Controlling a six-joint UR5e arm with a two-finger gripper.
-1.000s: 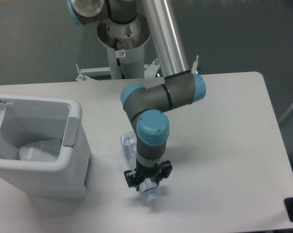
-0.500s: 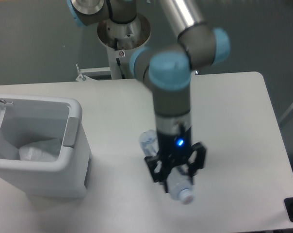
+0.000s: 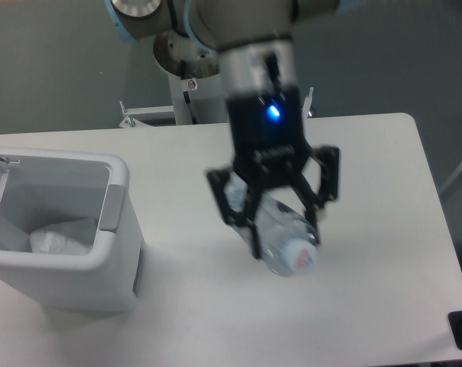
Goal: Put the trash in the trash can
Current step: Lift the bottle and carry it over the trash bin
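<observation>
Crushed clear plastic bottle (image 3: 283, 243) hangs in the air above the white table (image 3: 384, 191), to the right of the trash can, with its white cap end toward the camera, and any writing on it is too blurry to read. The black gripper (image 3: 281, 229) has its two fingers closed around the bottle, and a small blue light (image 3: 274, 112) glows on the arm above it. The white trash can (image 3: 101, 260) stands open at the left with a crinkled white wrapper (image 3: 61, 235) lying inside.

the end effector (image 3: 281, 229) slants down from a tilted wrist, fingers (image 3: 250, 222) clamped, blue light lit.
</observation>
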